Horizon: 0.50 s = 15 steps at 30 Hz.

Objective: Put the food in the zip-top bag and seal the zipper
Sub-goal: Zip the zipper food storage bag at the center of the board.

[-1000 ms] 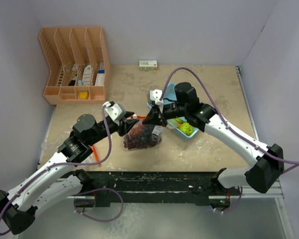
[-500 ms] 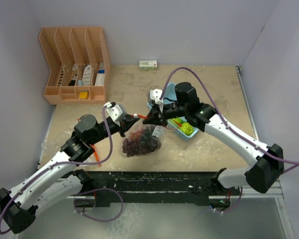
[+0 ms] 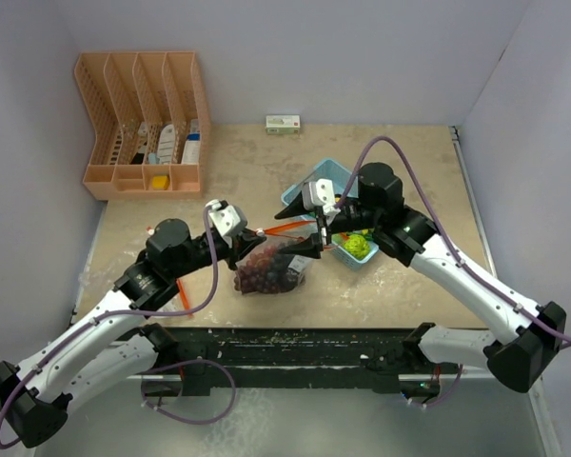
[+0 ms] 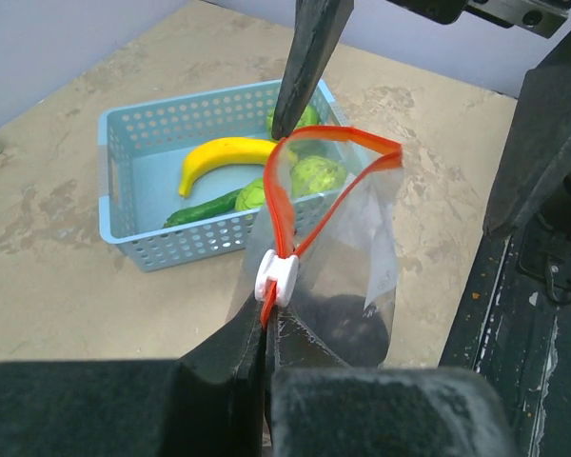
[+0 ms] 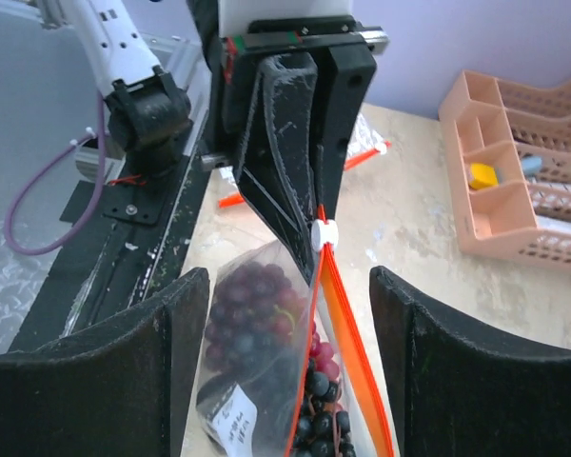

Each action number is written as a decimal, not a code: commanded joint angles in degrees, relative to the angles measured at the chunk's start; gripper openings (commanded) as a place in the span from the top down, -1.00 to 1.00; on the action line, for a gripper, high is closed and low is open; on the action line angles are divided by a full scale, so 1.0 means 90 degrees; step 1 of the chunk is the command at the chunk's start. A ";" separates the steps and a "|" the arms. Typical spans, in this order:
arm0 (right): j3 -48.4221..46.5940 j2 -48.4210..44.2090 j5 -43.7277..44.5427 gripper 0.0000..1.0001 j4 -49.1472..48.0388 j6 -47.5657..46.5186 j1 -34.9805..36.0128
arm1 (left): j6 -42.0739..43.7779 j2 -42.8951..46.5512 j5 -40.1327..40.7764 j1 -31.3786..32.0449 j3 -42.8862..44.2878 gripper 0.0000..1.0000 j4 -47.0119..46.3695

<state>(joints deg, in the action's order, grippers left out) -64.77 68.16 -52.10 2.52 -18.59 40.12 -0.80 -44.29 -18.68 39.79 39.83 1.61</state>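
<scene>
A clear zip-top bag with an orange zipper holds a dark red-purple grape bunch. My left gripper is shut on the zipper edge just below the white slider. My right gripper stands open, its fingers either side of the bag's mouth without touching it. More food lies in the light-blue basket: a yellow banana, bumpy lime-green fruits and a long green vegetable. From the top view one lime-green fruit shows beside my right gripper.
An orange desk organizer with small items stands at the back left. A small white box lies by the back wall. An empty clear bag with an orange zipper lies under my left arm. The table's black front rail runs close to the bag.
My right gripper has let go of the zipper, opened and risen a little. The left gripper has shut on the zipper end, and the bag has sagged lower.
</scene>
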 commanded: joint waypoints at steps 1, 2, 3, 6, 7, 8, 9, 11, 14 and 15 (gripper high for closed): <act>-0.0157 0.0300 -0.0507 -0.37 -0.0250 -0.0118 0.0015 | 0.0089 0.0149 -0.0318 -0.0003 0.0158 1.00 -0.0511; -0.0274 0.0453 -0.0515 -0.34 -0.0156 -0.0096 0.0015 | 0.0089 0.0134 -0.0338 0.0002 0.0166 1.00 -0.0503; -0.0414 0.0622 -0.0576 -0.29 -0.0056 -0.0093 0.0015 | 0.0089 0.0113 -0.0375 0.0000 0.0185 1.00 -0.0516; -0.0810 0.1037 -0.0897 -0.16 0.0161 -0.0128 0.0015 | 0.0106 0.0073 -0.0413 -0.0003 0.0219 1.00 -0.0493; -0.0864 0.1137 -0.0926 -0.13 0.0151 -0.0111 0.0018 | 0.0119 0.0069 -0.0398 0.0002 0.0222 1.00 -0.0480; -0.0872 0.1184 -0.0958 -0.12 0.0092 -0.0053 0.0015 | 0.0127 0.0068 -0.0389 -0.0001 0.0222 1.00 -0.0471; -0.0853 0.1203 -0.0975 -0.11 -0.0011 0.0035 0.0018 | 0.0139 0.0074 -0.0386 0.0001 0.0222 1.00 -0.0470; -0.0746 0.1184 -0.0979 -0.09 -0.0326 0.0229 0.0018 | 0.0156 0.0059 -0.0403 -0.0001 0.0223 1.00 -0.0462; -0.0658 0.1148 -0.1021 0.00 -0.0605 0.0361 0.0018 | 0.0183 0.0046 -0.0405 0.0002 0.0222 1.00 -0.0442; -0.0655 0.1147 -0.1056 0.05 -0.0634 0.0383 0.0015 | 0.0186 0.0042 -0.0405 -0.0002 0.0218 1.00 -0.0450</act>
<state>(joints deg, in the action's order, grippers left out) -69.65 80.47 -58.48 1.89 -17.50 40.16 -0.27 -44.25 -20.88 39.79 39.83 2.13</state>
